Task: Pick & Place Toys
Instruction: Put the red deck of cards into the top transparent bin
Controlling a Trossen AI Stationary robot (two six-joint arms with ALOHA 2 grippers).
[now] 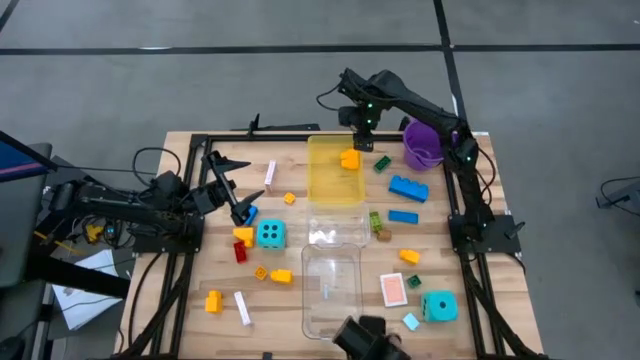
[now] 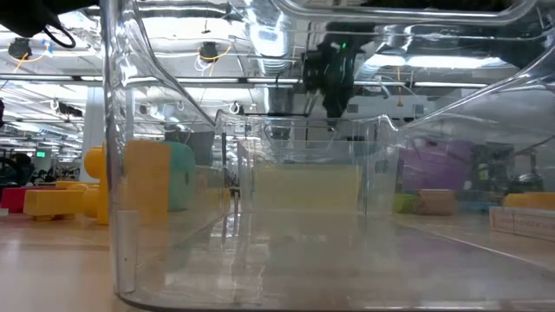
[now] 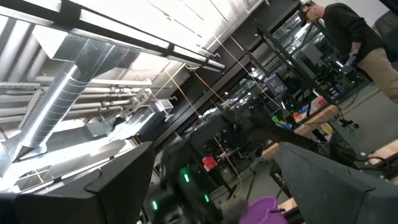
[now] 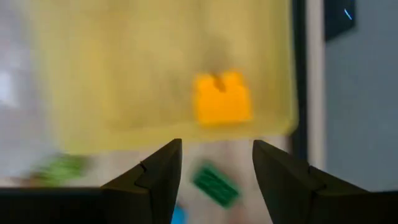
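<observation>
My right gripper [image 4: 216, 167] hangs with fingers spread and nothing between them, at the far edge of the yellow tray [image 1: 334, 170]. Just past my fingers, an orange brick [image 4: 222, 97] lies inside that tray, and a green brick [image 4: 214, 183] sits on the bench [image 1: 520, 290] beside it. My left gripper [image 1: 228, 186] is spread too, raised near a cyan die [image 1: 270, 234]. Other toys lie scattered across the bench.

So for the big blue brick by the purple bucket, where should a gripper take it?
Probably from straight above, fingers across the narrow width of the blue brick. It lies flat and slightly angled on the table, with its long sides exposed; the purple bucket crowds its far end, so close across the middle.
</observation>
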